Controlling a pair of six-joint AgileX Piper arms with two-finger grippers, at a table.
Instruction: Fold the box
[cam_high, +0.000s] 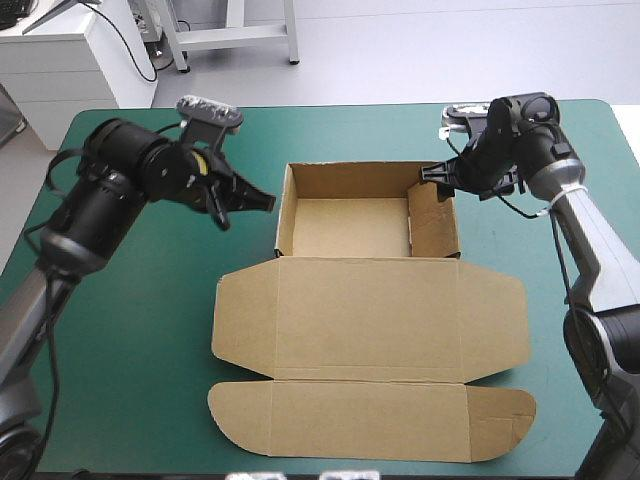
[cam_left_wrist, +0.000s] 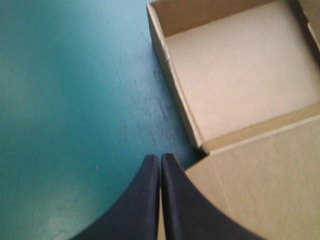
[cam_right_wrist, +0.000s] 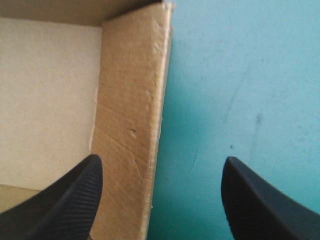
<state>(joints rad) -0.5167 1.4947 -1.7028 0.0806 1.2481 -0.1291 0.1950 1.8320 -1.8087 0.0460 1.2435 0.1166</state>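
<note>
Across the middle of the teal-green surface (cam_high: 120, 340) lies the box (cam_high: 345, 228), brown board, part-formed. Far half: an open tray with its walls raised. Near half: the lid (cam_high: 370, 318) flat on the surface, hinged at the tray's near wall, with its tuck flap (cam_high: 370, 420) flat beyond it toward the near edge. Judgement: the tray stage looks about done, and the lid lies flat because its turn has not come.

On the tray, the left wall (cam_high: 283, 215) stands upright and straight. The right wall (cam_high: 432, 222) shows a broad inner panel turned down into the tray. From above it seems to lean a little inward, so it is probably the part needing attention.

Reaching in from the left, the left arm hangs clear of the box. Its left fingers (cam_left_wrist: 145, 200) are pressed together into one point and grip nothing. The wrist view only lines their tip up with the corner where the left wall meets the lid. Likely reason: the arm is drawing back out of the way.

From the far right comes the right arm. Its right fingers (cam_right_wrist: 70, 205) are spread wide and hold nothing. They straddle the right wall: one over the tray floor, the other over bare cover outside. Whether either touches the board cannot be told. Likely reason: placed to pinch or press the doubled wall so its tuck seats.
</note>
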